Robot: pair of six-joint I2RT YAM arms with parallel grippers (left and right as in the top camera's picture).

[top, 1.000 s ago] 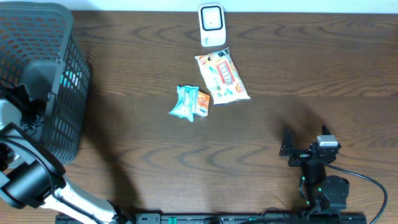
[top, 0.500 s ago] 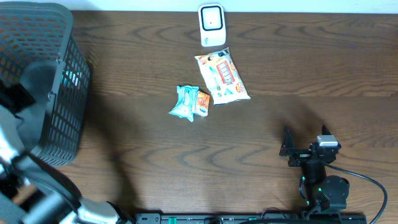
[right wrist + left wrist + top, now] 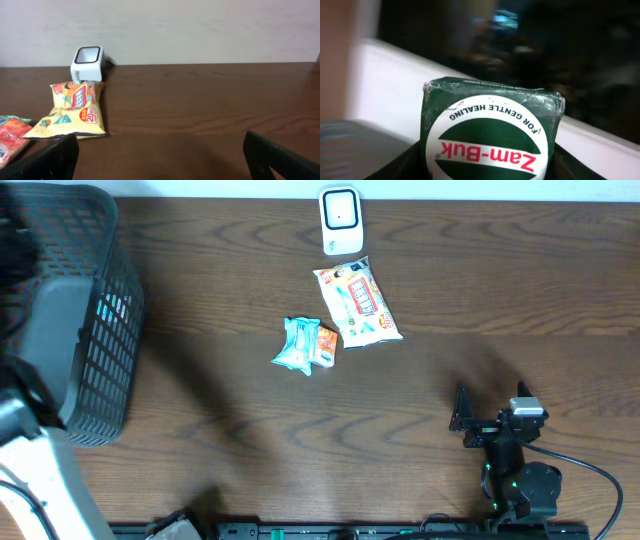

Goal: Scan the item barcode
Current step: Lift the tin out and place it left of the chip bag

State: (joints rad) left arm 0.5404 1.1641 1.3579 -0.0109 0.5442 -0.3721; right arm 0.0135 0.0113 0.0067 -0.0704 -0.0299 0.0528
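Note:
In the left wrist view a green Zam-Buk box with a white round label fills the lower middle. My left gripper is shut on it, with dark jaws at both its sides. From overhead only the blurred left arm shows over the basket; the box is hidden there. The white scanner stands at the table's far edge, also seen as the scanner in the right wrist view. My right gripper rests open near the front right, and that right gripper has nothing between its fingers.
A grey mesh basket stands at the far left. A yellow snack bag lies just in front of the scanner, with a teal packet and an orange packet beside it. The same snack bag shows in the right wrist view.
My left arm has swung up from the basket's near side and now looms large and blurred over it. The right arm and the table items have not moved.

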